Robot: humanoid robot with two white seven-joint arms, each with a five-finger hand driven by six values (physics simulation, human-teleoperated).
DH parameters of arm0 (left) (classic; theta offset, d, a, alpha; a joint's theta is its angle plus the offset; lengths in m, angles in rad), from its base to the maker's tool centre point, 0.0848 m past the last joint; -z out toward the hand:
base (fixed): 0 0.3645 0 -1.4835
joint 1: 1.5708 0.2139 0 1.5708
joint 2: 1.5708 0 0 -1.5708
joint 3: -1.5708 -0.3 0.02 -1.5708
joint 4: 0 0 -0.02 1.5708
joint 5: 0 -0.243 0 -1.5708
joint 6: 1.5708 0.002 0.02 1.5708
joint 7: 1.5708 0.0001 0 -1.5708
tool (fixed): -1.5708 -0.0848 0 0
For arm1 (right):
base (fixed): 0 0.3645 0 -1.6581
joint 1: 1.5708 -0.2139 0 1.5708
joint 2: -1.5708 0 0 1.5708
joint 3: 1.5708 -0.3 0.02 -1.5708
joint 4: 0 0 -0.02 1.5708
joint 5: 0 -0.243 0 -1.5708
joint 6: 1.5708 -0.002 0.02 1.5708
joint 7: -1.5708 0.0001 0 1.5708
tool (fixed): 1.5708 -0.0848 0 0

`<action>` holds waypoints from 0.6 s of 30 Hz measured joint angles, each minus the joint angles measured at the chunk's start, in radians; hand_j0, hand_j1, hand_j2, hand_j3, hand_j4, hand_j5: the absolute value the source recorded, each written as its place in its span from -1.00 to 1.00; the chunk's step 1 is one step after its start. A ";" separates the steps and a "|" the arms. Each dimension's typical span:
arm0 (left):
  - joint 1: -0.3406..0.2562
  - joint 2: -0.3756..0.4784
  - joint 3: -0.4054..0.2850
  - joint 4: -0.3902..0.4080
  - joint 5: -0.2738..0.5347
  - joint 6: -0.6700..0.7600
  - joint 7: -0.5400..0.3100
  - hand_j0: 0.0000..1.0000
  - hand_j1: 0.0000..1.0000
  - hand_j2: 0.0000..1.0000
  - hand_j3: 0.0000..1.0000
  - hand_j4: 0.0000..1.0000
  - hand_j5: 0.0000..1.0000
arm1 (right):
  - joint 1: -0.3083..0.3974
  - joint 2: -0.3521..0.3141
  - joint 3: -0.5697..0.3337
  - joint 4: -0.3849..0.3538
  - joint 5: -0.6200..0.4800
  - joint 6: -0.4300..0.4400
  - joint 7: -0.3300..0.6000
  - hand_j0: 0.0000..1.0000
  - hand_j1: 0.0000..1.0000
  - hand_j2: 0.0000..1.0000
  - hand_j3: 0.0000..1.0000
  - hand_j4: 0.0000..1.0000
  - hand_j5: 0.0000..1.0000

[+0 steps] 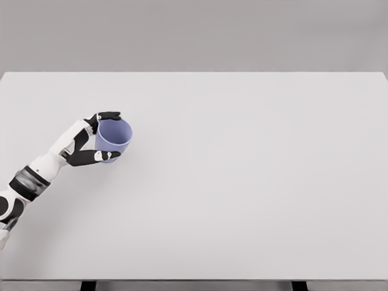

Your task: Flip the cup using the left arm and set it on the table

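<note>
Left hand (91, 138) gripping blue cup (113, 139), white table (242, 182), grey wall (194, 33)

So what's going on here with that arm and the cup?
The robot's left hand is closed around a blue cup at the left side of a white table. Fingers wrap it from above and below, and the cup's open mouth faces the camera, so you can see inside. Whether it is resting on the table or held just above it is unclear. The right arm is not in view.

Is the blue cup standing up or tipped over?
Tipped. The cup leans in the left hand, its open mouth facing right and toward the camera.
</note>
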 measured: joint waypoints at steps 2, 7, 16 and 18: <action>0.002 0.000 0.002 0.003 0.000 -0.002 0.000 0.44 0.44 0.44 0.44 0.44 0.44 | 0.000 0.000 0.000 0.000 0.000 0.000 0.000 1.00 1.00 1.00 1.00 1.00 1.00; 0.002 0.001 0.005 0.012 -0.001 -0.005 0.000 0.49 0.49 0.49 0.49 0.49 0.49 | 0.000 0.000 0.000 0.000 0.000 0.000 0.000 1.00 1.00 1.00 1.00 1.00 1.00; 0.012 0.011 0.006 0.023 0.002 0.003 0.001 0.67 0.67 0.67 0.67 0.67 0.67 | 0.000 0.000 0.000 0.000 0.000 0.000 0.000 1.00 1.00 1.00 1.00 1.00 1.00; 0.014 0.014 0.006 0.024 0.002 0.006 0.001 0.71 0.71 0.71 0.71 0.71 0.71 | -0.002 0.000 0.000 0.000 0.000 0.000 0.000 1.00 1.00 1.00 1.00 1.00 1.00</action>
